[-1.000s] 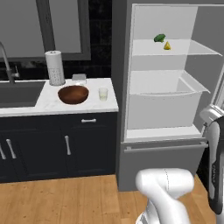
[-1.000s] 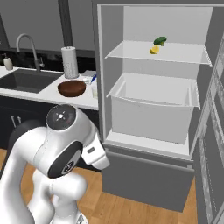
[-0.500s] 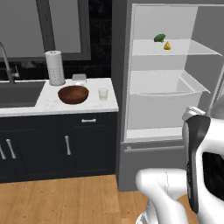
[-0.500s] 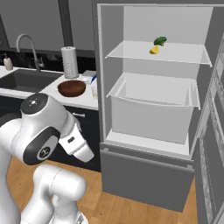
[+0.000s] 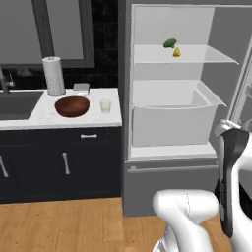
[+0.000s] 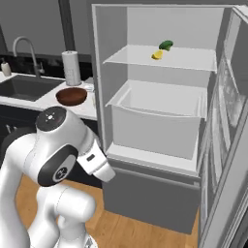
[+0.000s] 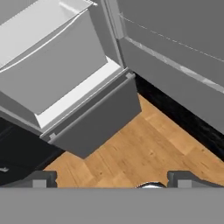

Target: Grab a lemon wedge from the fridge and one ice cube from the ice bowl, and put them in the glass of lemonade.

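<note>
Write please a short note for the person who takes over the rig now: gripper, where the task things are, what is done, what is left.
Gripper: open, empty, aimed at the floor beside the open fridge.
Lemon wedge: on the upper fridge shelf, next to a green broccoli-like lump.
Ice bowl and glass of lemonade: side by side on the counter.
Ice cube: too small to make out.
Done: fridge door open.
Left: fetch wedge and one cube, put both in the glass.

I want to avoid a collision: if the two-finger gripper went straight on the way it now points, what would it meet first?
Probably the light wooden floor in front of the tall grey fridge. The gripper points downward with open fingers and nothing between; the fridge's lower grey panel lies just beside that line, and depth is unclear.
</note>
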